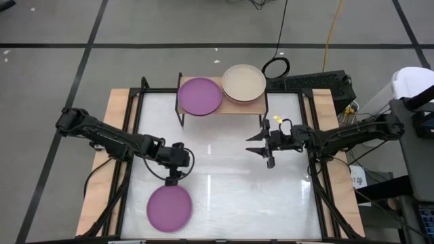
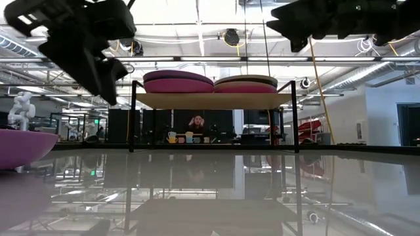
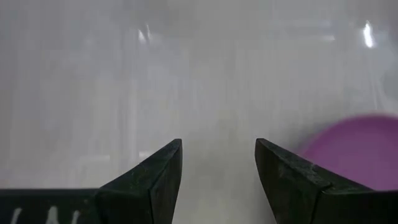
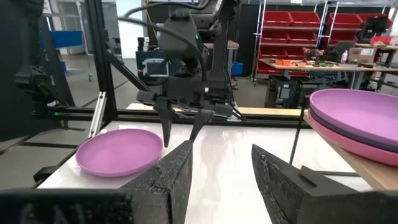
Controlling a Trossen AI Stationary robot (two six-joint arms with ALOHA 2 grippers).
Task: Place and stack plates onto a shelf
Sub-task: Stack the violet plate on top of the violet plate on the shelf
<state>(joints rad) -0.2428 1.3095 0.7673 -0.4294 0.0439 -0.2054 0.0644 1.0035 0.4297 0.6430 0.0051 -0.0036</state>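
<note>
— What's on the table?
— A glossy white top mirroring ceiling lights; a purple plate near its front edge, two plate stacks on the shelf at the back.
— The grippers?
— Left gripper hovers just behind the plate, jaws spread, empty. Right gripper hangs before the shelf, jaws apart, empty.
— Beyond?
— Red bins, a person.

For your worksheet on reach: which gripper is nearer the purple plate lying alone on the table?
Left. The left gripper hangs just beyond the purple plate's far rim, open. The right gripper is across the table, nearer the shelf.
</note>
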